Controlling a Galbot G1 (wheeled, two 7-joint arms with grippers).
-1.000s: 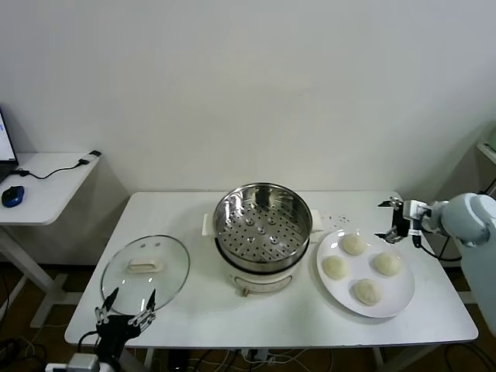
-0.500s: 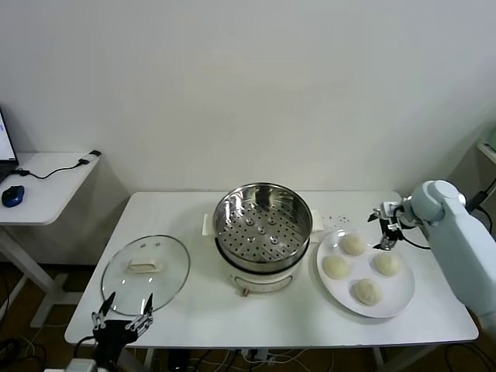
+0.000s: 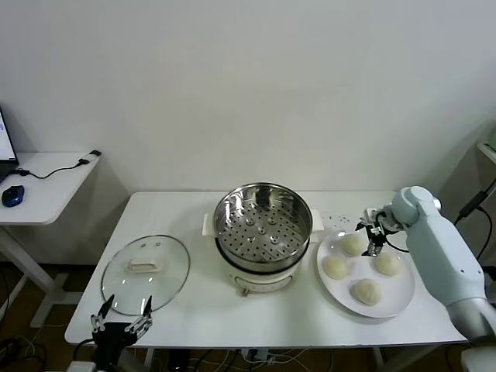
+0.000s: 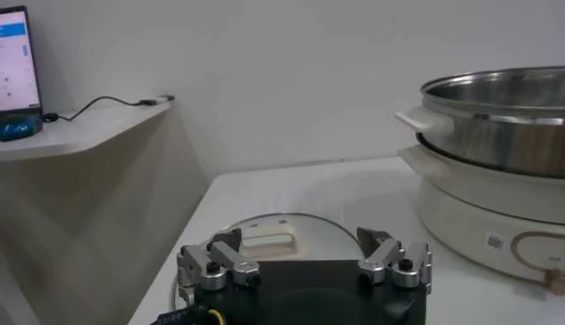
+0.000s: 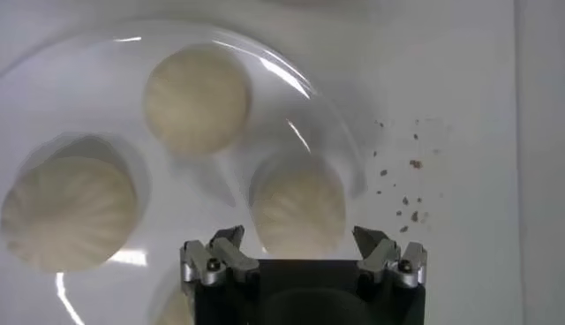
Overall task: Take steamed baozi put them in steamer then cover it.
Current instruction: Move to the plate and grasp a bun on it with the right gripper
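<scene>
Head view: right pincer point(image 3: 373, 232), wide open and empty, hovers over plated baozi point(image 3: 353, 244) beside steamer point(image 3: 263, 218).

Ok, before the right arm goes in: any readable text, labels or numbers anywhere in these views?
None can be read.
Small square label on the steamer base: too small to read.
Laptop screen on the side desk: blurred marks, not legible.
Baozi, plate, cover: no text.

Right hand point(image 3: 373, 229) open, pointing down, arm bent; left hand point(image 3: 122, 319) open, low and idle
</scene>
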